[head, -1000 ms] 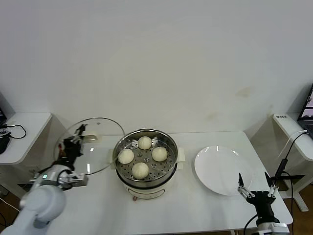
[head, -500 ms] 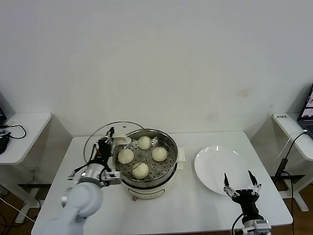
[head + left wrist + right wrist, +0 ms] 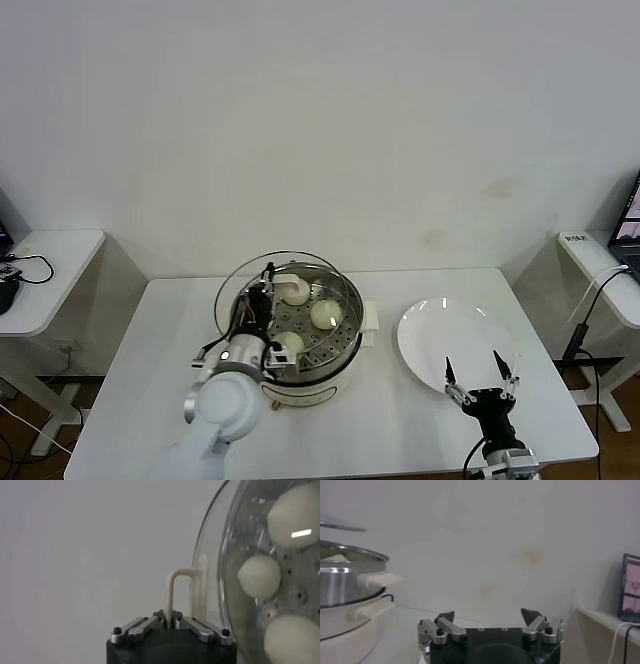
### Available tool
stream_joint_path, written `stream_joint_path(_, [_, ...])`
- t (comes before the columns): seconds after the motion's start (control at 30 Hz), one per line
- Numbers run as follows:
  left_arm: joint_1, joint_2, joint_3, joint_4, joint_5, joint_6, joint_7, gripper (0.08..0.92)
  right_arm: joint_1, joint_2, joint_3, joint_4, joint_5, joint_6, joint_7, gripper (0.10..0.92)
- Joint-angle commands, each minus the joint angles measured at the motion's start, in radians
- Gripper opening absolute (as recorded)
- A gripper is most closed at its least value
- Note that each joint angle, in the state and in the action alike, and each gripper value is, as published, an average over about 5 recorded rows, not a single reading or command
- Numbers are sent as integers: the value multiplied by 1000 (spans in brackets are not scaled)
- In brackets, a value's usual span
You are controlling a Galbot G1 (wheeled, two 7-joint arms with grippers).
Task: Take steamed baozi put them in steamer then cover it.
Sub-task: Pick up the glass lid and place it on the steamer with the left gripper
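Note:
The steamer point(image 3: 312, 375), a steel pot on a white base, stands mid-table with several cream-white baozi on its perforated tray; two show plainly point(image 3: 325, 314) point(image 3: 291, 344). The clear glass cover point(image 3: 335, 283) hangs tilted over the pot, its left edge lower. My left gripper point(image 3: 266, 297) is shut on the cover's cream handle point(image 3: 172, 592), the jaws pinched on one leg of it. Through the glass point(image 3: 235, 555) I see baozi point(image 3: 259, 576). My right gripper point(image 3: 480, 378) stands open and empty near the table's front right.
A flat white plate point(image 3: 450, 335) lies right of the steamer, just behind my right gripper. In the right wrist view the steamer point(image 3: 345, 580) and the cover's edge point(image 3: 340, 526) stand well apart from that gripper point(image 3: 490, 615). A side table point(image 3: 50, 270) is far left.
My left arm has carried the cover rightward from over the table's left part to above the steamer. My right gripper has drifted slightly left, still open.

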Motion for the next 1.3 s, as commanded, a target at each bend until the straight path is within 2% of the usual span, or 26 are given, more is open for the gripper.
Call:
stream_joint_path(0.03, [-12, -82, 56, 36, 65, 6, 11, 148, 0, 0, -8, -2, -6, 0, 0, 822])
stream_joint_path(1.3, [22, -109, 22, 96, 95, -32, -21, 148, -6, -13, -6, -9, 5, 6, -5, 823])
